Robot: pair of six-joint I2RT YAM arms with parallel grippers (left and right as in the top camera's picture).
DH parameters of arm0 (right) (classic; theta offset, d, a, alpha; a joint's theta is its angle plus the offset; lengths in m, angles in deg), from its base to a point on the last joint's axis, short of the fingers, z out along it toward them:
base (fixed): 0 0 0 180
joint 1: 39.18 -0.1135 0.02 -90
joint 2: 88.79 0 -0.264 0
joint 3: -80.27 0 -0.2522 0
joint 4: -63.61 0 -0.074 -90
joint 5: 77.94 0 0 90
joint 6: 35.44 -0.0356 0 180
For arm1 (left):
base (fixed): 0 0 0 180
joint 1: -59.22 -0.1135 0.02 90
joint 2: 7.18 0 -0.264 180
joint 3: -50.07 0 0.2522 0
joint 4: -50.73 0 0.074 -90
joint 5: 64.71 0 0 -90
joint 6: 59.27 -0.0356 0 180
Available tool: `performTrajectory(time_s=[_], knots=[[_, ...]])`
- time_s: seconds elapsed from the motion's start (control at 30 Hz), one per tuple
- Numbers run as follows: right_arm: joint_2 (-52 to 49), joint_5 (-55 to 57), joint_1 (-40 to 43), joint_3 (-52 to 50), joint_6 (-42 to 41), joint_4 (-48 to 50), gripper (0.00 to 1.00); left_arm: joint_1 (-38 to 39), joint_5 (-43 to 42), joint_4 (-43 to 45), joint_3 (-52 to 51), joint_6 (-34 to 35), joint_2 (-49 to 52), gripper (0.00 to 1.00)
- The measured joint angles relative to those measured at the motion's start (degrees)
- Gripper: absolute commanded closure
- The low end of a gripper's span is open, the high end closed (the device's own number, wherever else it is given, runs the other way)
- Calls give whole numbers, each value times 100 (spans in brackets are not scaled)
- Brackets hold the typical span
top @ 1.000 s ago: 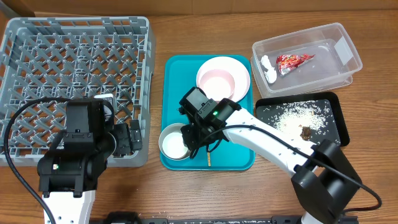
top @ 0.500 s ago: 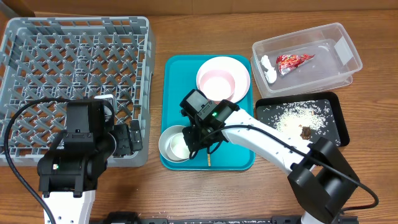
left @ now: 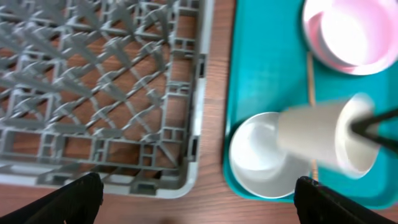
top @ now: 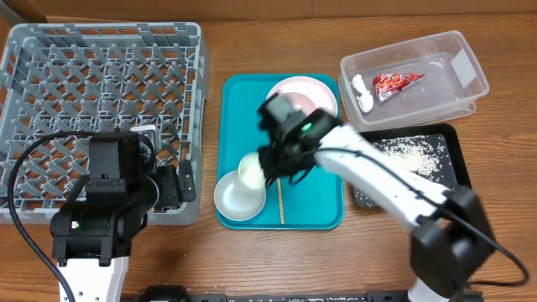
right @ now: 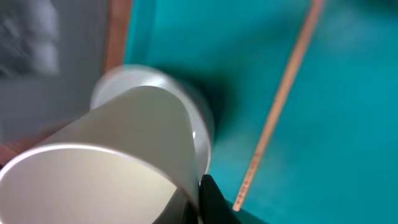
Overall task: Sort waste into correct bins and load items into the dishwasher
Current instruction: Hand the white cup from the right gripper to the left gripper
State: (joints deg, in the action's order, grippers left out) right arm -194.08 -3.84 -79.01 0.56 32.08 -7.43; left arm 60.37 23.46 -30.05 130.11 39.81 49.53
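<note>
My right gripper [top: 268,166] is shut on the rim of the small white cup [top: 251,170] and holds it tilted above the light grey bowl [top: 235,197] on the teal tray. In the right wrist view the cup [right: 124,143] fills the lower left, with my finger [right: 211,200] at its rim. The thin wooden stick [top: 280,201] lies on the tray beside the bowl. The pale pinkish bowl [top: 295,107] sits on the teal tray. My left gripper [left: 199,208] is open and empty by the grey dish rack [top: 101,92].
The clear tub [top: 453,88] holds the red-and-white wrapper [top: 396,82] and white tissue [top: 361,92]. The black tray [top: 449,168] holds rice grains [top: 411,149]; my right arm crosses part of it. The teal tray [top: 315,197] lies between rack and bins.
My right gripper has lifted the white cup out of the grey bowl and moved up and toward the pinkish bowl with it. The cup now lies tilted. The left arm has not moved.
</note>
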Motion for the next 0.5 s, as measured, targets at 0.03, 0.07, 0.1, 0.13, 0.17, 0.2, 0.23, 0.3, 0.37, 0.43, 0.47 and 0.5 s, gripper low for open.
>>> performTrajectory(time_s=[0.03,0.07,0.1,0.13,0.17,0.2,0.23,0.3,0.37,0.43,0.47,0.5], knots=[[118,-20,131,79,0,-11,96,0,-98,57,0,0,0,0],[278,-55,286,131,2,-11,96,0,-225,133,0,0,0,0],[448,-109,435,168,0,-24,96,0,-361,210,0,-2,7,0],[603,-201,597,188,2,-33,96,2,-538,308,0,-7,17,0],[743,-308,754,210,2,-50,96,2,-697,398,0,-13,31,0],[881,-496,984,243,2,-83,96,2,-887,507,0,-26,57,0],[960,-656,1152,269,0,-94,96,2,-1110,629,0,-52,96,0],[1027,-1165,1580,289,52,-103,96,0,-1652,931,7,-142,223,0],[999,-1779,1963,289,210,-129,96,0,-2271,1217,9,-256,407,0],[957,-2426,2247,289,407,-153,96,0,-2931,1519,9,-380,629,0],[942,-2736,2343,289,501,-190,96,0,-3281,1668,9,-452,756,0],[929,-3034,2417,289,599,-240,96,2,-3604,1808,9,-511,879,0]])
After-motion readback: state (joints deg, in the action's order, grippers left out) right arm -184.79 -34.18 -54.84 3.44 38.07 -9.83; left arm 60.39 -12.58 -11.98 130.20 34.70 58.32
